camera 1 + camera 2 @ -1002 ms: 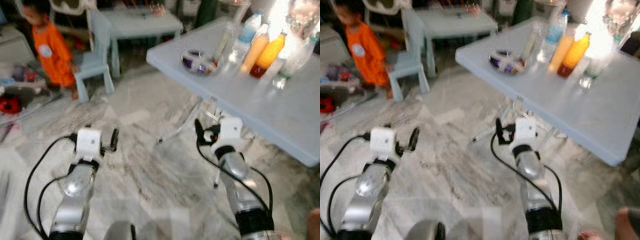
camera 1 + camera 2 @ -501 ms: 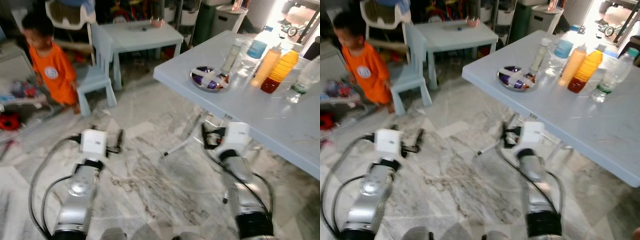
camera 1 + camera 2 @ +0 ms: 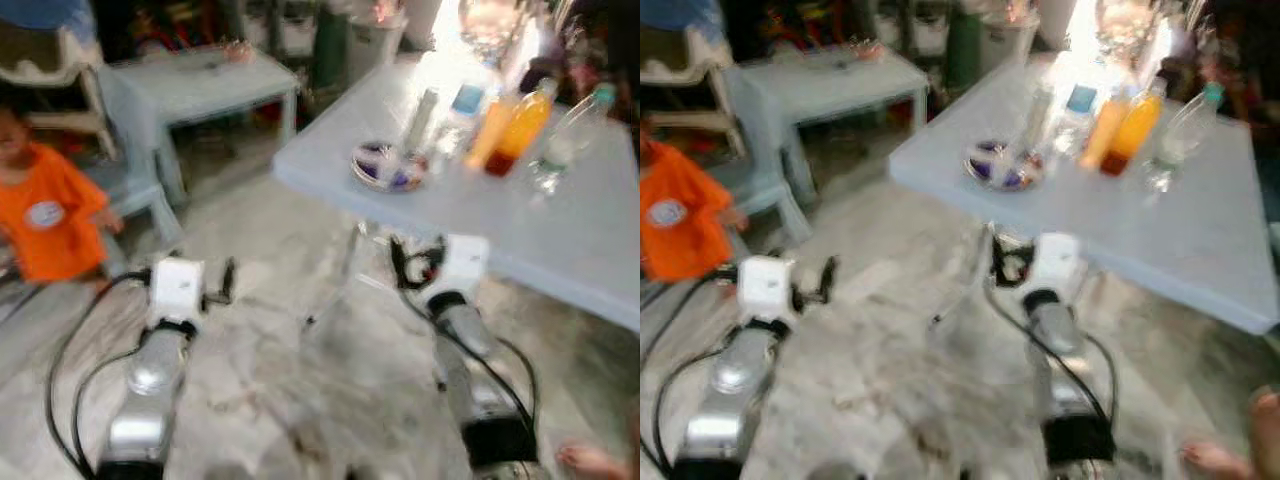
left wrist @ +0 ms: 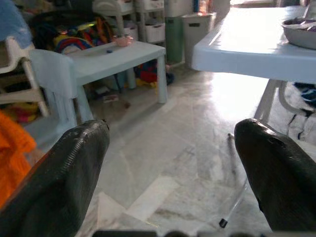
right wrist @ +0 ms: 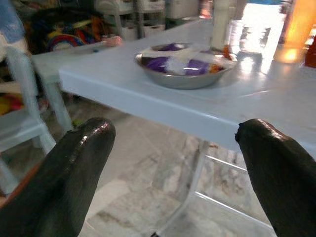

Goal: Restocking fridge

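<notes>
Pale-blue tabletop (image 3: pixel 560 230) now sits closer and more central than a second ago: camera swung, robot approaching. Bottles (image 3: pixel 508 132) and bowl (image 3: pixel 388 166) stay on it, untouched. Left pincer (image 3: pixel 225 282) and right pincer (image 3: pixel 402 268) both apart, empty, near table height. No fridge seen yet

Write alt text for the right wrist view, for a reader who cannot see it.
A metal bowl of purple-wrapped items sits near the edge of a pale blue table, seen between the wide-open black fingers of the right gripper. Bottles stand behind the bowl, and a small chair stands on the marble floor beyond.
</notes>
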You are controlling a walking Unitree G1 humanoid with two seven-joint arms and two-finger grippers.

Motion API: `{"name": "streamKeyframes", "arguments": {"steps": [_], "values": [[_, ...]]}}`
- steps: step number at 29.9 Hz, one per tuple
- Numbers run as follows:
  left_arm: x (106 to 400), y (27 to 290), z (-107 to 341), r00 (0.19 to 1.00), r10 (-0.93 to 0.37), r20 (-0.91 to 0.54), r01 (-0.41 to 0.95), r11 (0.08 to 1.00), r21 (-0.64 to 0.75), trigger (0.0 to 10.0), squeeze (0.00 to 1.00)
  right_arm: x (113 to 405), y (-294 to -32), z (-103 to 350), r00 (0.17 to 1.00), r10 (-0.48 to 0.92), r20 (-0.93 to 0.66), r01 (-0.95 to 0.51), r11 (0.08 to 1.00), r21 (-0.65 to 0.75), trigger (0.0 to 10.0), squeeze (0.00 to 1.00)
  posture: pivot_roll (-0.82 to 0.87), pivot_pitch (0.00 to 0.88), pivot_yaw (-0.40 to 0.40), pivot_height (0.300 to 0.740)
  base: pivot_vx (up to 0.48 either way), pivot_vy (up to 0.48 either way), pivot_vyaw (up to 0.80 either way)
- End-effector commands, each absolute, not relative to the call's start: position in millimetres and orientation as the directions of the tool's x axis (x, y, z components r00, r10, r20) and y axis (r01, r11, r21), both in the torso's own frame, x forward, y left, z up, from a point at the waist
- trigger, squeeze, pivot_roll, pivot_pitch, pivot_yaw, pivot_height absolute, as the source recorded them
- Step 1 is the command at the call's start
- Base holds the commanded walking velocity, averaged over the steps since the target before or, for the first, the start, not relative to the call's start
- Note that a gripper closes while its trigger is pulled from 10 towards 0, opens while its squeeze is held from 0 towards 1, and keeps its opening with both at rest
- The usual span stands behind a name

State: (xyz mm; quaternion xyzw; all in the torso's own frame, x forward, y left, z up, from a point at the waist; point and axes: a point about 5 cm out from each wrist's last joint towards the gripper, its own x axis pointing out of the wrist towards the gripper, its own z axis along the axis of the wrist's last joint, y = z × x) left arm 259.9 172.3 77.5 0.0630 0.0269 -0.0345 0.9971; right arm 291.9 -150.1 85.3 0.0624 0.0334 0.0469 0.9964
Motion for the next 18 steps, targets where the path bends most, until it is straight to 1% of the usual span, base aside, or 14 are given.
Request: {"name": "streamKeyframes", "arguments": {"steps": [1, 6, 12, 18], "values": [[264.0, 159.5, 81.9, 0.994, -0.106, -0.038, 0.11, 0.988, 0.107, 10.0, 0.0, 292.8, -161.8, 88.0, 0.996, 0.069, -0.054, -0.062, 0.992, 0.114, 10.0, 0.0, 0.03, 0.009, -0.074, 0.74, 0.345, 0.334, 0.0], [265.2, 156.5, 83.5, 0.993, -0.116, -0.029, 0.119, 0.986, 0.113, 10.0, 0.0, 293.3, -161.4, 88.1, 0.996, 0.07, -0.054, -0.063, 0.992, 0.112, 10.0, 0.0, 0.03, 0.007, -0.073, 0.74, 0.354, 0.323, 0.0], [266.9, 153.4, 83.8, 0.992, -0.126, -0.029, 0.129, 0.987, 0.091, 10.0, 0.0, 294.9, -160.3, 88.8, 0.996, 0.072, -0.05, -0.066, 0.991, 0.114, 10.0, 0.0, 0.03, 0.004, -0.073, 0.74, 0.361, 0.315, -0.62], [267.8, 150.3, 84.5, 0.99, -0.137, -0.023, 0.138, 0.986, 0.093, 10.0, 0.0, 295.1, -160.0, 89.1, 0.996, 0.074, -0.046, -0.068, 0.991, 0.113, 10.0, 0.0, 0.03, 0.003, -0.073, 0.74, 0.358, 0.319, 0.0]]}}
